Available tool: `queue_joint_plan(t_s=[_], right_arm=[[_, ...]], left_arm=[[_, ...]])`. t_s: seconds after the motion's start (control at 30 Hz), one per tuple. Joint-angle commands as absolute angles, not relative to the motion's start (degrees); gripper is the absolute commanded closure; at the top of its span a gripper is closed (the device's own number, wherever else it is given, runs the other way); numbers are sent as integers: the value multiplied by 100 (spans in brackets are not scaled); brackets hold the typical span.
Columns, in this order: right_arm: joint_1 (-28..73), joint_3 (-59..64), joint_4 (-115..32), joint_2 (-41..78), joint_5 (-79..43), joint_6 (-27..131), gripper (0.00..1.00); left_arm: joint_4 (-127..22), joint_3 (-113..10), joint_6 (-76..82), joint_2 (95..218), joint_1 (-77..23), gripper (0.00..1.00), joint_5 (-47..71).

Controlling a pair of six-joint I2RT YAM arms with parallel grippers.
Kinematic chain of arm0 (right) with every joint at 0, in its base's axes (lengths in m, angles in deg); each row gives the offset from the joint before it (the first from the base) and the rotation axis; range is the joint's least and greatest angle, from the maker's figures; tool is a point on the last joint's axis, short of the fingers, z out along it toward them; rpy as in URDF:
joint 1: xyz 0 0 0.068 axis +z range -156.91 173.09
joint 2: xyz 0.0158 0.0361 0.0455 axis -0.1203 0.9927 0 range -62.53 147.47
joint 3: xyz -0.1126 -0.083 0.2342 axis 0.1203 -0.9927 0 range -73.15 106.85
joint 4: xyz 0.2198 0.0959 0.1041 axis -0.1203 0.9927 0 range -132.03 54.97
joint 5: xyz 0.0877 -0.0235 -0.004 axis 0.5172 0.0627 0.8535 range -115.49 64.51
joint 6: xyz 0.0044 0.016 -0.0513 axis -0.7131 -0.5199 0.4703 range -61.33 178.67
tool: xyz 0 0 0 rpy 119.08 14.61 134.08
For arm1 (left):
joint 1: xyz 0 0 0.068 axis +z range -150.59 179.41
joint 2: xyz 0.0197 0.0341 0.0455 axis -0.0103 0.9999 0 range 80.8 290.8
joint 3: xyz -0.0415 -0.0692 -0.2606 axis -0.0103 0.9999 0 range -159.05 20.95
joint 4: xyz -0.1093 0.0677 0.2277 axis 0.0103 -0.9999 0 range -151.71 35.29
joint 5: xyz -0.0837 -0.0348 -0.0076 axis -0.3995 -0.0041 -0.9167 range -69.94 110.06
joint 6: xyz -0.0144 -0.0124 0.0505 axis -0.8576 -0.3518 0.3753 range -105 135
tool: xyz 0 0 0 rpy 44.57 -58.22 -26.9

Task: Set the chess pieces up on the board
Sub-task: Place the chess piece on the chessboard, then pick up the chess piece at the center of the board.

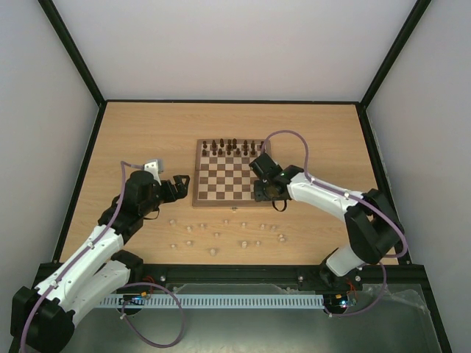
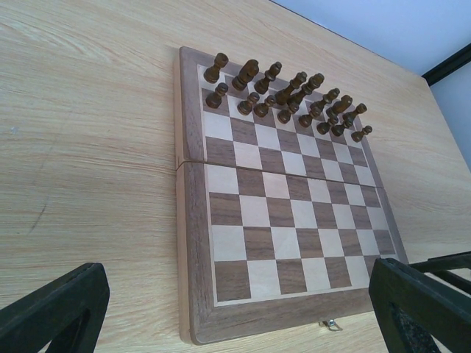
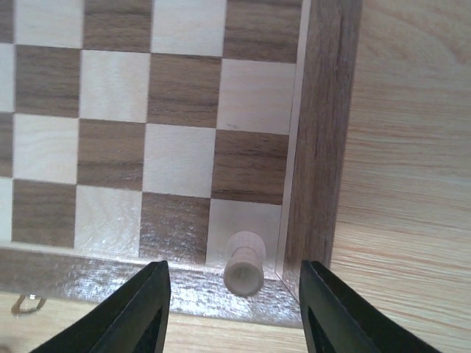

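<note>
Chess piece (image 3: pixel 244 271) on board (image 3: pixel 325 110) cnr, right pincer (image 3: pixel 234 290) part-open round it, untouched.

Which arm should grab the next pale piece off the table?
Probably the left. The left end effector is open and empty beside the board, near the loose pale pieces. The right end effector straddles a pale piece on the corner square.

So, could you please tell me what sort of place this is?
Probably a robotics test cell: plain white walls on black frame bars enclose a light wooden tabletop holding a square brown-and-cream wooden chessboard.
</note>
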State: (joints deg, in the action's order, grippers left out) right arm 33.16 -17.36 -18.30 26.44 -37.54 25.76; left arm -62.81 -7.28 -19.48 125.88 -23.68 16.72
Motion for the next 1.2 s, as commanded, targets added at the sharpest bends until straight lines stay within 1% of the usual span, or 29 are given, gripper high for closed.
queue_joint_plan(t_s=[0.0,0.03,0.1,0.13,0.27,0.4,0.53,0.6,0.8,0.93,1.03,1.17], right_arm=[[3290,-1620,-1490,2110,-3824,2637,43],[3289,-1567,-1448,1980,-3817,2647,34],[3289,-1472,-1396,1599,-3798,2663,3],[3288,-1438,-1386,1435,-3783,2660,1],[3287,-1354,-1247,891,-3749,2585,1],[3287,-1461,-1191,468,-3290,2426,2],[3290,-1600,-1219,233,-3080,2363,1],[3284,-1680,-1269,189,-2997,2387,1],[3277,-1782,-1397,99,-3271,2573,1],[3279,-1679,-1587,53,-3452,2495,1],[3282,-1329,-1524,262,-3685,2418,1],[3279,-720,-1263,824,-3687,2542,1]], left_arm=[[-6403,-976,-1942,12576,-2379,0,1683],[-6476,-1049,-1948,12590,-2379,0,1739],[-6611,-1237,-1998,12641,-2352,1,1827],[-6613,-1277,-2034,12680,-2322,1,1766],[-6739,-1551,-2085,12883,-2092,0,1333],[-6648,-1639,-2267,12974,-2013,0,936],[-6567,-1713,-2379,13182,-2027,0,616],[-6624,-1821,-2298,13205,-2044,1,707],[-6673,-2022,-1916,13002,-2072,0,933],[-6805,-2161,-1900,13008,-2045,0,1418],[-6957,-2569,-1771,13369,-1992,1,1512],[-7506,-3425,-1508,14261,-1954,1,1508]])
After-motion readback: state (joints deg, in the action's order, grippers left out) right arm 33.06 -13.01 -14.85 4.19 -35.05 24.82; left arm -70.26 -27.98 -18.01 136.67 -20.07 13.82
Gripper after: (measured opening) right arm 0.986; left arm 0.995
